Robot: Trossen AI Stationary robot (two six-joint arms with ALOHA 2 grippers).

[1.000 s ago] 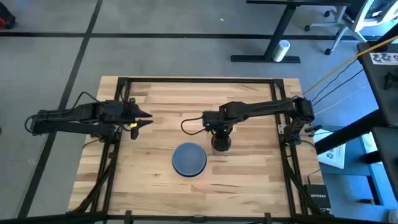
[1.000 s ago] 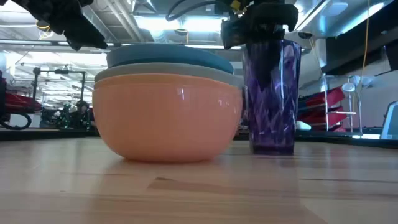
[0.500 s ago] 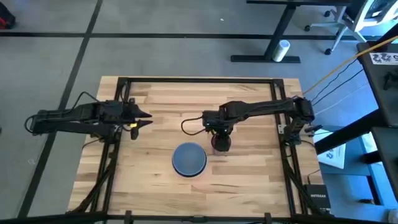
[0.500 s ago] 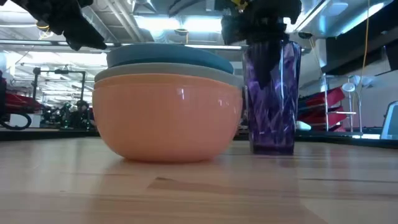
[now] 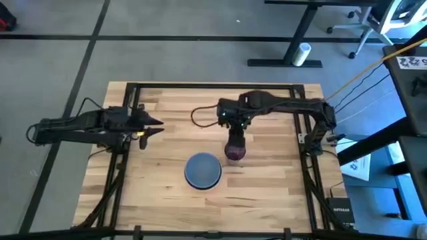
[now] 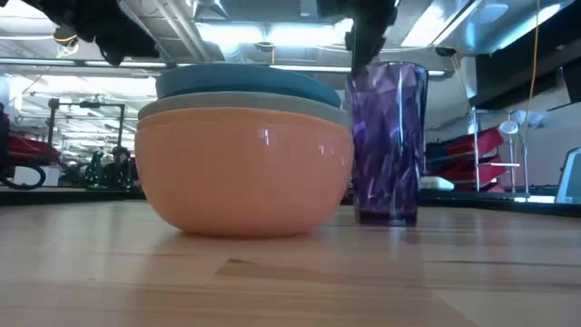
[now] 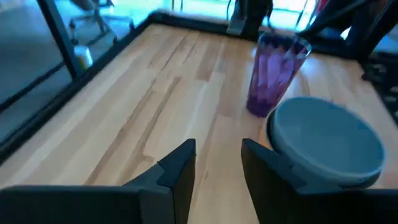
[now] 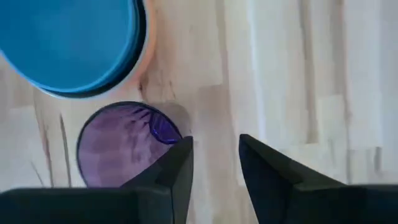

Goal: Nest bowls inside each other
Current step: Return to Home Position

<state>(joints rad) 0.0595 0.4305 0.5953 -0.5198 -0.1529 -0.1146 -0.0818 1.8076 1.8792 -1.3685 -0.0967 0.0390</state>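
The bowls stand nested in one stack (image 5: 203, 170) near the table's middle. An orange bowl (image 6: 245, 173) is at the bottom, a grey-beige rim (image 6: 245, 106) shows above it, and a blue bowl (image 8: 71, 43) lies on top. The orange bowl's base rests on the wood. My right gripper (image 5: 231, 125) hangs open above the table, just beyond a purple cup (image 5: 235, 150), with nothing between its fingers (image 8: 214, 163). My left gripper (image 5: 157, 127) waits open at the table's left (image 7: 217, 168), well clear of the stack.
The purple faceted cup (image 6: 388, 141) stands upright on the table close beside the stack, on its right. Bare wood (image 5: 167, 107) lies toward the far edge and the left. A black frame (image 5: 213, 85) borders the tabletop.
My right gripper has risen off the purple cup's rim and drawn back toward the table's far edge. One finger that reached into the cup has left it. The cup stays upright on the table, shifted slightly toward the stack.
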